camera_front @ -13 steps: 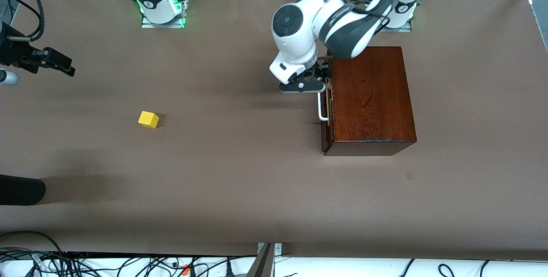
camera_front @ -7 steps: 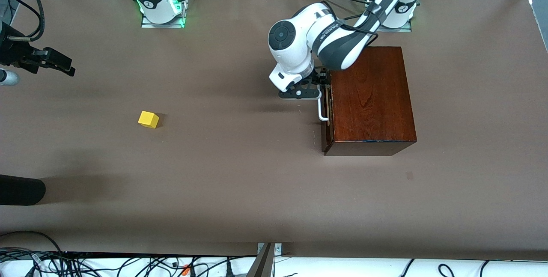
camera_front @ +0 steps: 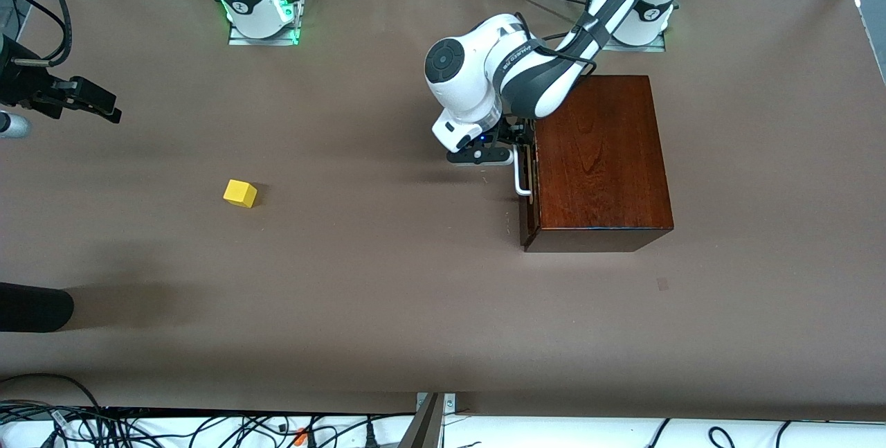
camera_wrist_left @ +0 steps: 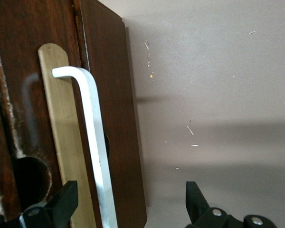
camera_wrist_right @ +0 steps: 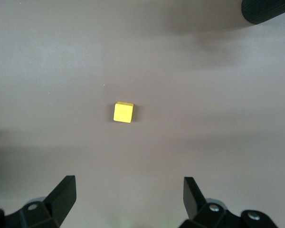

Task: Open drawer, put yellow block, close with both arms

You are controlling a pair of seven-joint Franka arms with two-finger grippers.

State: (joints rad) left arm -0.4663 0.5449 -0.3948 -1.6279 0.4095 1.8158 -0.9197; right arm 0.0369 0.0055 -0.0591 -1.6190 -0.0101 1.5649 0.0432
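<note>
The yellow block (camera_front: 240,193) lies alone on the brown worktop (camera_front: 387,309), toward the right arm's end and about midway between the worktop's near and far edges. The wooden box (camera_front: 599,160) stands toward the left arm's end, its drawer (camera_front: 529,178) shut or very nearly so. The left pincer (camera_front: 520,142) sits at the white handle (camera_front: 519,178), fingers (camera_wrist_left: 61,205) spread with the bar between them. The right pincer (camera_wrist_right: 128,199) waits spread, high over the block, near the worktop's edge at the right arm's end.
</note>
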